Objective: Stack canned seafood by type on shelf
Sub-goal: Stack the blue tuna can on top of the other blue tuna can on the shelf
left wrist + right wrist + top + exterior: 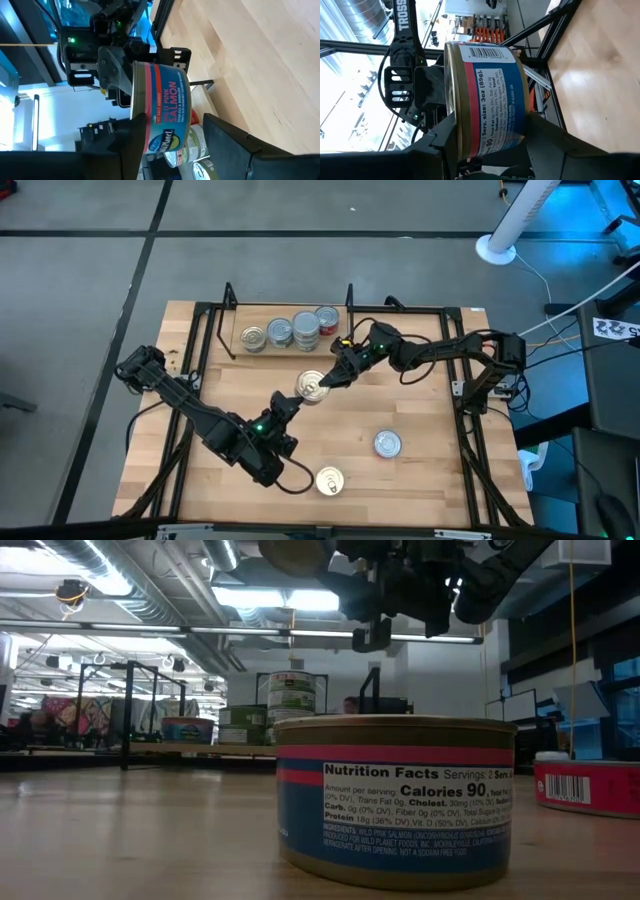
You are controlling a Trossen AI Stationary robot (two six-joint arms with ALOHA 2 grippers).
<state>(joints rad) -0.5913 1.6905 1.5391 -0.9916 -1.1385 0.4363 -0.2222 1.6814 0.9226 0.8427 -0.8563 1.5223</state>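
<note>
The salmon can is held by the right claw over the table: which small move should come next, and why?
Probably the left claw should back away. The pink salmon can hangs mid-air, with only the right claw shut on it; the right claw comes from the shelf side, where other cans already stand, so it can carry the can there alone.

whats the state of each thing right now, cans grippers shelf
salmon can: held in the air by the right gripper, lid up
left gripper: part open at salmon can
right gripper: shut on salmon can
gold-lid can: upright on the table, loose
silver-lid can: upright on the table, loose
shelf: holds several cans, some stacked
</note>
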